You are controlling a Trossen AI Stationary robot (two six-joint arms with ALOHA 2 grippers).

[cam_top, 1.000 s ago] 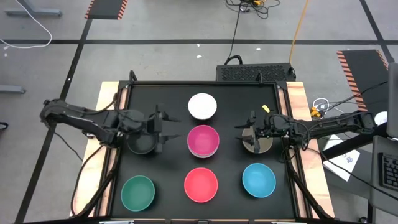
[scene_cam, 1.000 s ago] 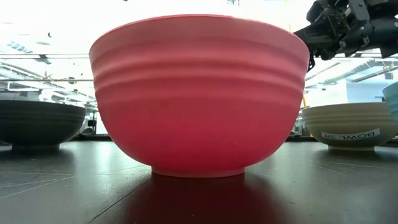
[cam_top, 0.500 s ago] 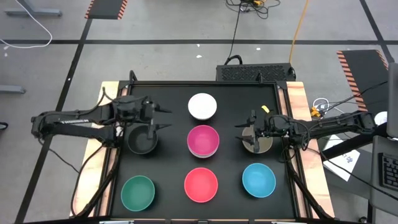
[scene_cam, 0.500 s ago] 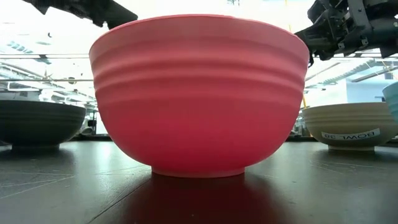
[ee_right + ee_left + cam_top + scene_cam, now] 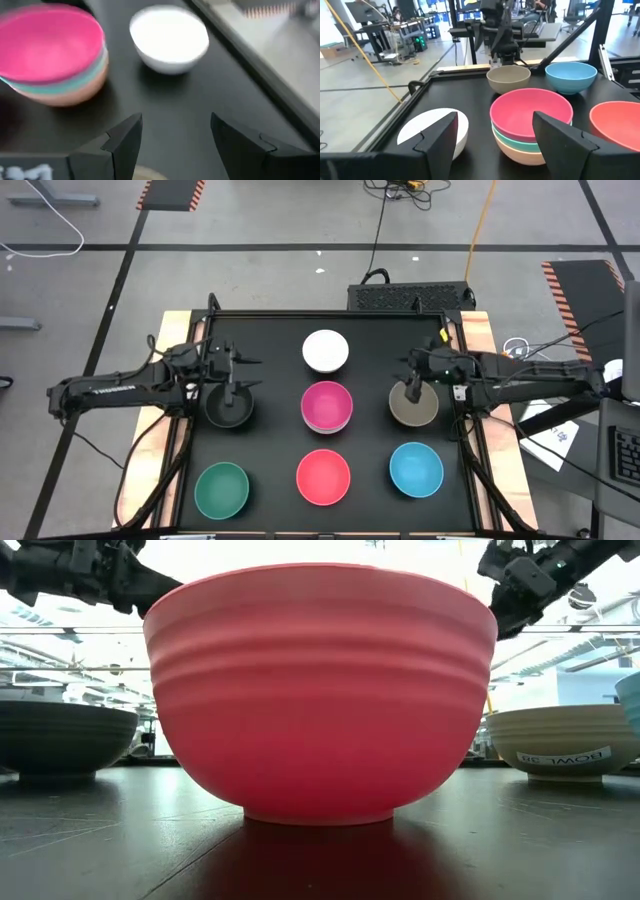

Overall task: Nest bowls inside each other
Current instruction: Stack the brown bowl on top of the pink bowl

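A stack of three bowls (image 5: 327, 406), magenta over teal over a pale orange one, sits at the table's middle. Standing singly on their bases are the white bowl (image 5: 325, 350), black bowl (image 5: 228, 406), taupe bowl (image 5: 414, 406), green bowl (image 5: 221, 489), red bowl (image 5: 323, 477) and blue bowl (image 5: 416, 469). My left gripper (image 5: 252, 374) hovers open above the black bowl's far rim, facing the stack (image 5: 530, 120). My right gripper (image 5: 408, 376) hovers open above the taupe bowl's far rim, its fingers pointing toward the stack (image 5: 52, 55) and white bowl (image 5: 170, 37).
The bowls stand on a black mat with raised wooden rails on the table's left edge (image 5: 165, 400) and right edge (image 5: 478, 380). Bare mat lies between the bowls. In the low view the red bowl (image 5: 320, 690) fills the foreground, with both grippers above its rim level.
My left gripper has come down lower over the black bowl's far rim, leaving the bowl in place. My right gripper has moved off the taupe bowl toward the far edge and risen. No bowl has shifted.
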